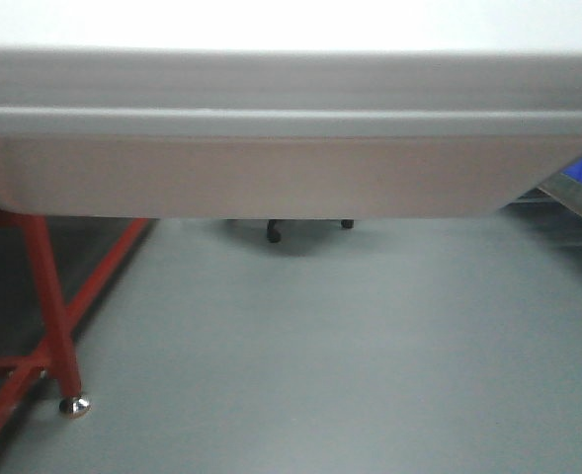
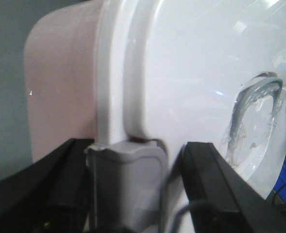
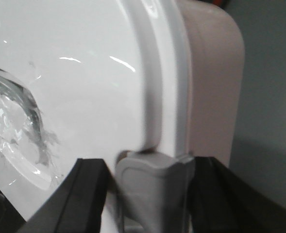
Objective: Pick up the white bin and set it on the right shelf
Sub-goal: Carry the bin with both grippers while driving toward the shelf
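We hold the bin (image 1: 271, 168) by its grey latches (image 2: 126, 179), left pincer (image 2: 138, 155) and right pincer (image 3: 150, 167) clamped there; glossy, stiff, likely light.

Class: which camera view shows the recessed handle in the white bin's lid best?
The left wrist view: the recessed handle appears nearly whole there. The right wrist view crops it at the left edge, so only part shows. The front view shows only the side of the white bin, no handle.
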Controlling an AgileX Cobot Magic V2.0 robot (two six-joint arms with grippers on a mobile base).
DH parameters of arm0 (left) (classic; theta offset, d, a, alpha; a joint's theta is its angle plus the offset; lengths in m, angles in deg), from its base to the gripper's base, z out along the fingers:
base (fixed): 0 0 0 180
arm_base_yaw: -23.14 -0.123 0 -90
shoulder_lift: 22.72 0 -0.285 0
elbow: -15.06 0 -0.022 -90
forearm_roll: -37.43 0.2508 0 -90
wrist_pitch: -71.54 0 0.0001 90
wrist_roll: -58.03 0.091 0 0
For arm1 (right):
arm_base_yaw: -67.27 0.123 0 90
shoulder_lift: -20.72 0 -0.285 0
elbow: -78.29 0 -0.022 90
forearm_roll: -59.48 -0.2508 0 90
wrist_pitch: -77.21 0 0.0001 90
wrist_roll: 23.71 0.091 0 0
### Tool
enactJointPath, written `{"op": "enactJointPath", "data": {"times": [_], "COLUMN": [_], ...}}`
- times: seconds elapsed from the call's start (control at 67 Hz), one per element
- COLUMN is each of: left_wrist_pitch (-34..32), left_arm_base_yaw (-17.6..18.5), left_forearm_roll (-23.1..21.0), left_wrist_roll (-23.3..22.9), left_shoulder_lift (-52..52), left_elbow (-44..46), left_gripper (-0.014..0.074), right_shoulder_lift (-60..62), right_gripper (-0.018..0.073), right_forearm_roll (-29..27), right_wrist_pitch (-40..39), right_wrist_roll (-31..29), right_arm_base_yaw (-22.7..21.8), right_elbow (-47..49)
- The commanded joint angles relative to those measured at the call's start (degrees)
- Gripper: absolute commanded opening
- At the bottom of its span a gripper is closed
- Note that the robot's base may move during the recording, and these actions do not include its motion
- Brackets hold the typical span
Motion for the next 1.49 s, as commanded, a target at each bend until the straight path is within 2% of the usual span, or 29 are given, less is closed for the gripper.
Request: {"op": "enactJointPath", "data": {"times": [0.0, 1.478], "left_wrist_pitch": [7.11, 7.11], "left_arm_base_yaw": [1.16, 1.16], "left_forearm_roll": [-10.34, -10.34], "left_wrist_roll": [0.57, 0.57], "left_shoulder_lift": [0.47, 0.47], "left_elbow": [1.56, 1.56], "left_gripper": [0.0250, 0.0250], "right_shoulder_lift": [0.57, 0.57], "right_gripper": [0.0387, 0.0387], "right_forearm_roll": [-13.68, -13.68], "right_wrist_pitch": [3.64, 3.58], "right_wrist_roll": [-0.23, -0.23], "right_arm_base_yaw": [0.73, 0.73], "right_elbow": [1.83, 1.83]}}
